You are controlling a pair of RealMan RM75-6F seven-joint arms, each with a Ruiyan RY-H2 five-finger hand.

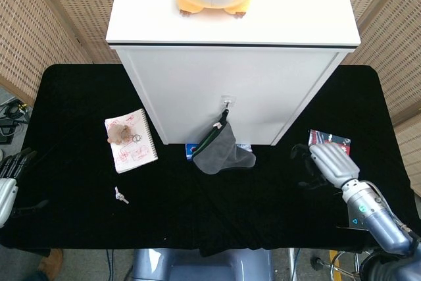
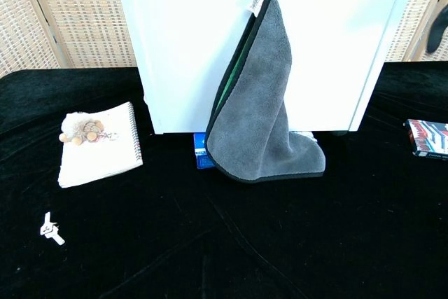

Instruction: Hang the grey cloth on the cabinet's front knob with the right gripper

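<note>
Black tablecloth [image 1: 79,90] under white cabinet [image 1: 230,90], wicker screens [image 1: 46,18] behind.

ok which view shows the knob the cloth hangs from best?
Head view. The knob shows on the cabinet front, with the grey cloth hanging from it by its loop. The chest view shows only the cloth and its loop; the top edge cuts the knob off.

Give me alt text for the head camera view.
A grey cloth hangs from the knob on a white cabinet, its bottom on the black table. The right hand, holding nothing, is off to its right.
</note>
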